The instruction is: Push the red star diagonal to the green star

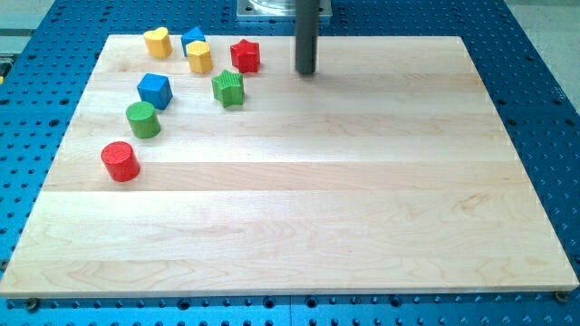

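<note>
We have no claw here, only a rod, so there is nothing to spread or pinch; my tip (306, 71) rests on the board (362, 226) at the far edge, clear of every block. The red star (245, 56) sits to the left of my tip, near but apart from it, and the green star (228, 88) lies just nearer than the red one and slightly further left, the 2 close together but seemingly not touching.

Further left we see a yellow heart (158, 42), a blue block (193, 40) of unclear shape, a yellow block (199, 57), a blue cube (154, 91), a green cylinder (142, 119) and a red cylinder (120, 161).

We judge the red star to be light, rigid and ready to slide on the smooth wood. Its points may make it spin if struck off-centre, so contact should fall on the middle of 1 side, in a notch between points, pressed slowly.
</note>
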